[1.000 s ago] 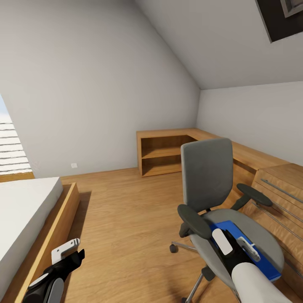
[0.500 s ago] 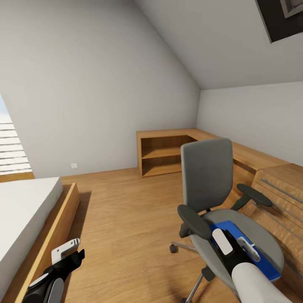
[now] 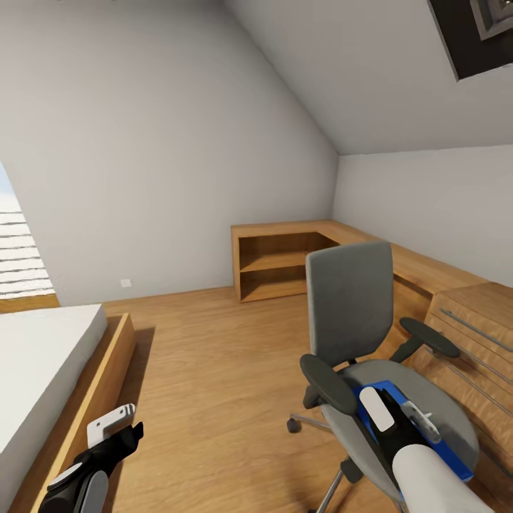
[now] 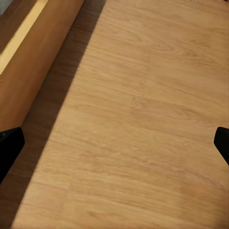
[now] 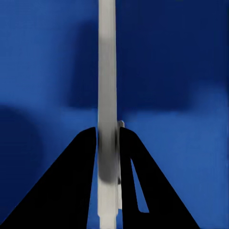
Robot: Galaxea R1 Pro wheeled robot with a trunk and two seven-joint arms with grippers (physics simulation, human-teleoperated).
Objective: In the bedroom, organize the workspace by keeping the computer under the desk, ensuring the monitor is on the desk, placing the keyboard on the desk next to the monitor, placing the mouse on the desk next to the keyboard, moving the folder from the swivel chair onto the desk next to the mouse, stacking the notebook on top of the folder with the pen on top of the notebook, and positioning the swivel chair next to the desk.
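Note:
The swivel chair [image 3: 349, 299] stands at the right on the wood floor, its grey back towards the far wall. A bright-blue folder [image 3: 450, 457] lies flat on its seat. My right gripper [image 3: 419, 429] is down over the folder. In the right wrist view it [image 5: 109, 138] is shut on a thin light-grey stick that looks like the pen [image 5: 107, 71], with the folder's blue surface [image 5: 181, 71] behind it. My left gripper [image 3: 117, 427] hangs low beside the bed. In the left wrist view it [image 4: 114, 143] is open over bare floor planks.
A bed [image 3: 43, 356] with a wooden frame [image 3: 92, 399] runs along the left. Low light-wood shelves [image 3: 278, 263] fill the far corner and wooden drawers [image 3: 470, 320] stand at the right, close behind the chair. Open floor [image 3: 214, 370] lies between bed and chair.
The room in the picture has shifted slightly downward, so the camera has moved a little. The chair and the folder have shifted with it, while both arms keep their places in the picture.

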